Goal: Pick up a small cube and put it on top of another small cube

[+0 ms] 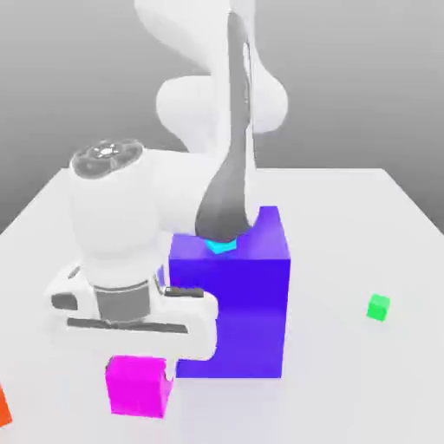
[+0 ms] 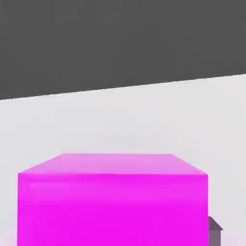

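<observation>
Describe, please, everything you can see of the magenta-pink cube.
The magenta-pink cube is a plain, glossy, evenly coloured block with sharp edges and no markings. It sits upright and flat on the white table, directly under the robot's hand, just off the big blue-violet block toward the exterior view's left. The hand view shows its top and one side.

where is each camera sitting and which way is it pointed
Exterior view: off the arm and raised, looking down across the white table at the big blue-violet block, the cyan cube on it, the green cube and the magenta cube; the white arm and hand show, low over the magenta cube.
Hand view: on the hand, low, facing the magenta cube up close, table and dark backdrop beyond; a grey finger edge shows beside it.
Shared: the magenta cube and the table.
</observation>
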